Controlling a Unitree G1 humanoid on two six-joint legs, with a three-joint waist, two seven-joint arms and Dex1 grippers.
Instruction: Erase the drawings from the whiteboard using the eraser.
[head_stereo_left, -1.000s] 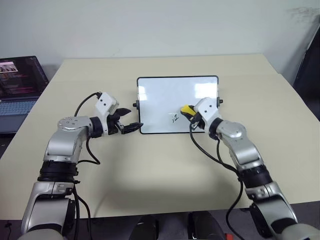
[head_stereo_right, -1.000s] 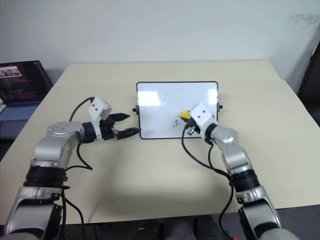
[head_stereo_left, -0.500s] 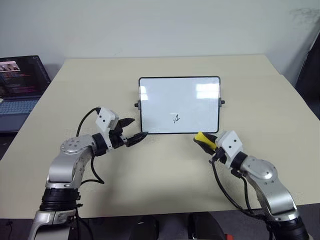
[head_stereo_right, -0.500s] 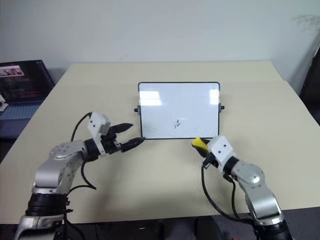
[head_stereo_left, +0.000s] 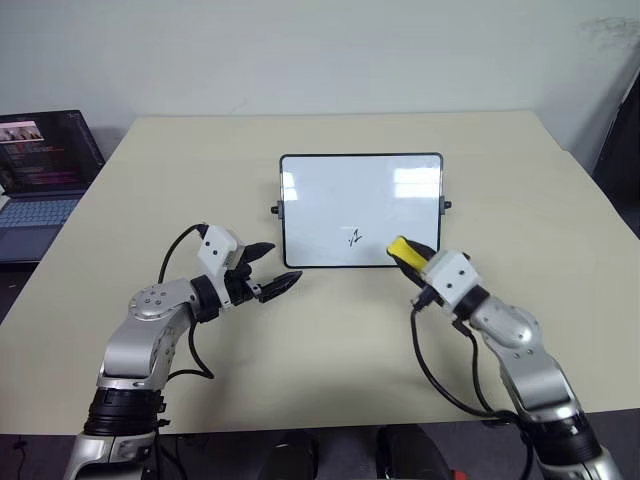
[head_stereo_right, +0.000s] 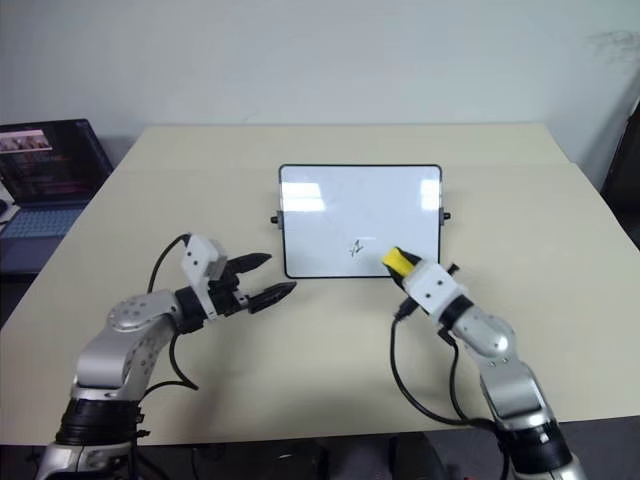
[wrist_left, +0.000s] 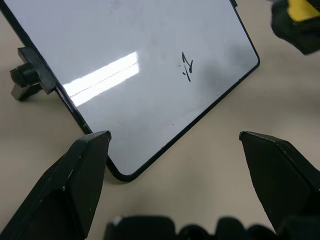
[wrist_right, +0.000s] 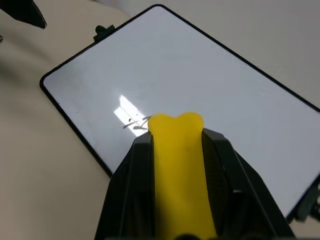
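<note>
Right tool (head_stereo_left: 408, 256) pinching eraser (head_stereo_left: 401, 248) near drawings (head_stereo_left: 353, 238) on whiteboard (head_stereo_left: 330, 200), left tool (head_stereo_left: 272, 268) spread.

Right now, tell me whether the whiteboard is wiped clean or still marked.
Still marked. One small black scribble remains on the whiteboard, near its lower edge, just left of the yellow eraser held in the right gripper.

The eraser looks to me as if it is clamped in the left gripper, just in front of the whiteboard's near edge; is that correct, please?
Not quite: the eraser is clamped in the right gripper, as the right wrist view shows. The left gripper is open and empty. The rest stands: it sits at the whiteboard's near edge.
</note>
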